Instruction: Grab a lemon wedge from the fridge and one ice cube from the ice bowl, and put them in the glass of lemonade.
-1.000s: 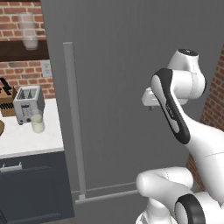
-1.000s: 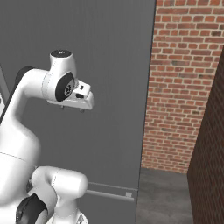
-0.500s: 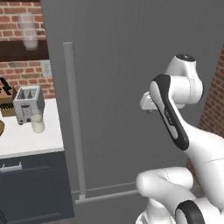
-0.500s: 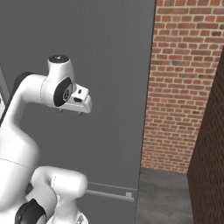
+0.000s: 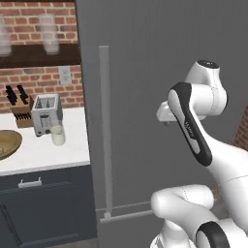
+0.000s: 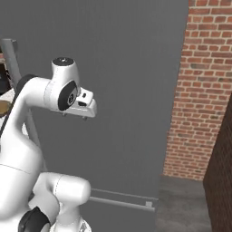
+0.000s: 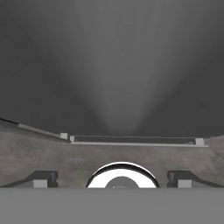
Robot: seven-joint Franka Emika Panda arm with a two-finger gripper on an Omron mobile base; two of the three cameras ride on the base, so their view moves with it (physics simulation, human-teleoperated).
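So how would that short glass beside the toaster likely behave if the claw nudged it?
The glass of lemonade is a short, squat tumbler on the white counter, so it would probably slide rather than tip. It looks nearly full, so a sharp push could slosh liquid out. Its sides look smooth, so it is likely slippery to grip.

Arm raised, pincer (image 7: 112, 178) pointing down, jaws wide.
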